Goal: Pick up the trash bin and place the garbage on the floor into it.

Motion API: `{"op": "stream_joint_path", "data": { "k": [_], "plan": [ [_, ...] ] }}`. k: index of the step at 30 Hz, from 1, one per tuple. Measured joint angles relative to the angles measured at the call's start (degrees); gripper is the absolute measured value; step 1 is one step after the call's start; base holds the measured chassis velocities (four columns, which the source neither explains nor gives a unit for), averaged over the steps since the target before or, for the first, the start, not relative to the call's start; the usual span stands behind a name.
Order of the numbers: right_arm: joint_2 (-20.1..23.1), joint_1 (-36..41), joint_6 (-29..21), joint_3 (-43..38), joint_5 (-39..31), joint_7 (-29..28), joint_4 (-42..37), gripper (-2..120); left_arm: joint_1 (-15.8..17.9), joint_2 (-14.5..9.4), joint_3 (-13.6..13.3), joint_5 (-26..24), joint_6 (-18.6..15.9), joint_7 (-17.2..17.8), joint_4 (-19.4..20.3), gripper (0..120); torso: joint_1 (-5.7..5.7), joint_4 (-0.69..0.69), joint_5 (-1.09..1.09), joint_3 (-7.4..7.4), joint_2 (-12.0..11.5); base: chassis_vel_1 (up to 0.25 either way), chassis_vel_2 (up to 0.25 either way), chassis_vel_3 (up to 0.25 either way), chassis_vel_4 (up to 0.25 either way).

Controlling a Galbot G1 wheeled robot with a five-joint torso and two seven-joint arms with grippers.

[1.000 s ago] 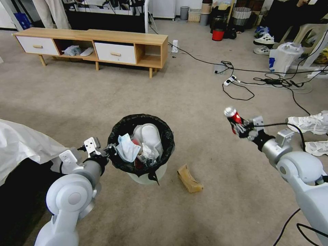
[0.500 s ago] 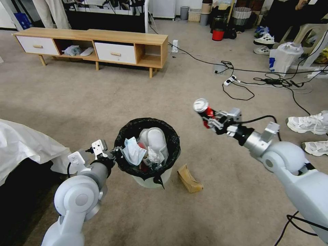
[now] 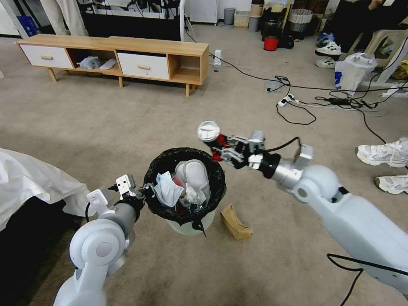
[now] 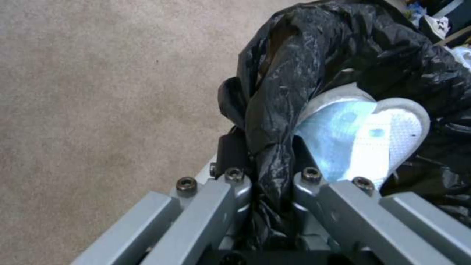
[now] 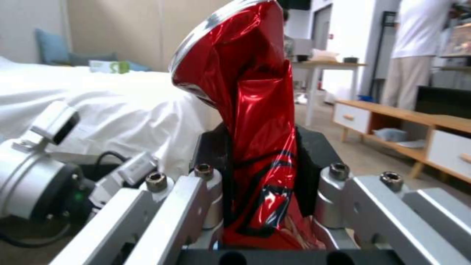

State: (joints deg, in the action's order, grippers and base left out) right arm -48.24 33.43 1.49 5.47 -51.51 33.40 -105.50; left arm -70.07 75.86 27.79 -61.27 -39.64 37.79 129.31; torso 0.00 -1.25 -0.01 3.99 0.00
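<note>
The white trash bin [image 3: 185,223] with a black bag liner [image 3: 212,168] hangs above the carpet floor [image 3: 127,127]. My left gripper [image 3: 142,192] is shut on the liner's rim [image 4: 275,121]. A pale blue face mask [image 3: 166,190], tissues and a white bottle lie inside; the mask [image 4: 353,140] shows close in the left wrist view. My right gripper [image 3: 223,151] is shut on a crushed red can [image 3: 210,134], held just above the bin's far right rim. The can [image 5: 250,110] stands between the fingers [image 5: 208,191]. A torn brown cardboard piece [image 3: 236,222] lies on the floor right of the bin.
A low wooden cabinet [image 3: 123,55] stands at the back left. Cables and a power strip [image 3: 297,100] run across the carpet at right, near white sneakers [image 3: 384,155] and a white plastic bag [image 3: 352,70]. White bedding [image 3: 29,178] sits at my left.
My right arm has swung left with the can, from the right side to just over the bin's rim. The bin and my left gripper shifted slightly right.
</note>
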Motion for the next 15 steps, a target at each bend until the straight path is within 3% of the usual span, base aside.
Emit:
{"op": "stream_joint_path", "data": {
  "k": [15],
  "plan": [
    [-4.49, -6.49, 0.12, 9.52, 0.03, 1.47, 3.88, 22, 0.17, 0.01, 0.24, 0.14, 0.13, -0.12, -0.49, 4, 0.00, 0.00, 0.01, 0.00, 0.00, 0.000, 0.000, 0.000, 0.000]
  ]
}}
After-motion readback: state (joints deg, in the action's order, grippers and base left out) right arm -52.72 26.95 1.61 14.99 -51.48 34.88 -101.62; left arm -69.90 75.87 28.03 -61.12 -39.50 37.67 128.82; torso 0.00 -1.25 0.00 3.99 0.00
